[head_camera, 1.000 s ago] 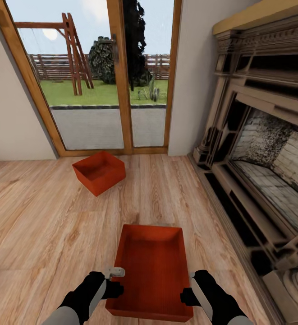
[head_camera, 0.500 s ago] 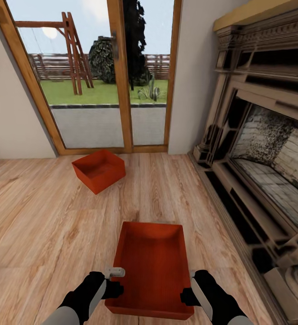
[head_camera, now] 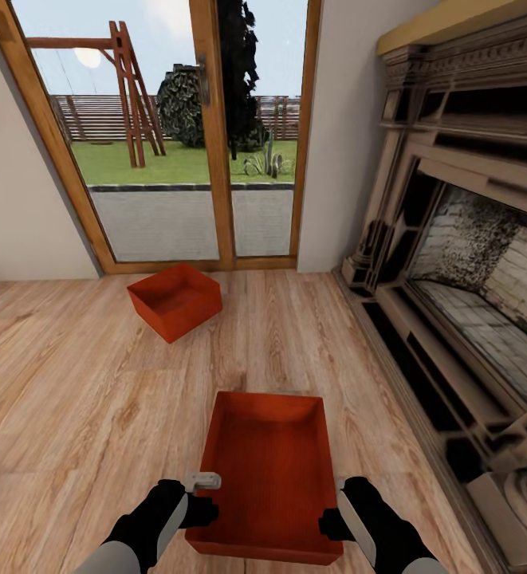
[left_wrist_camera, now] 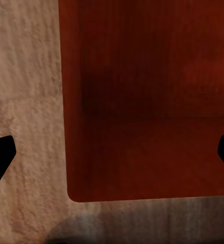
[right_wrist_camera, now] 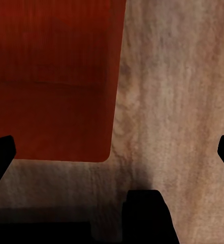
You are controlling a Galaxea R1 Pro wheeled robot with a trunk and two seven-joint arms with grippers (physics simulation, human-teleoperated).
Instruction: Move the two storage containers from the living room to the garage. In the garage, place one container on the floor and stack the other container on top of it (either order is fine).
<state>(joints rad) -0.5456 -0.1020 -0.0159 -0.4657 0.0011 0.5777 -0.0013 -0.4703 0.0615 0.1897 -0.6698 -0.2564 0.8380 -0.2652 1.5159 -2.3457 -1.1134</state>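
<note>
Two red-orange storage containers lie on the light wood-plank flooring of the living room. The near container (head_camera: 267, 470) is right in front of me, its long side pointing away. The far container (head_camera: 175, 301) sits turned at an angle near the glass doors. My left gripper (head_camera: 202, 510) hangs open at the near container's left wall, close to its front corner (left_wrist_camera: 142, 127). My right gripper (head_camera: 332, 524) hangs open at the right wall (right_wrist_camera: 56, 81). In each wrist view the wall's edge runs between the spread fingers, which hold nothing.
Wood-framed glass doors (head_camera: 207, 135) close the far side, with beige walls on either side. A dark carved fireplace (head_camera: 462, 271) runs along the right, its plinth close to the near container. Bare plank flooring (head_camera: 64, 399) stretches to the left.
The whole picture has shifted slightly, so the camera moved a little a second ago. Both arms keep the same pose beside the near container, and both containers lie where they were.
</note>
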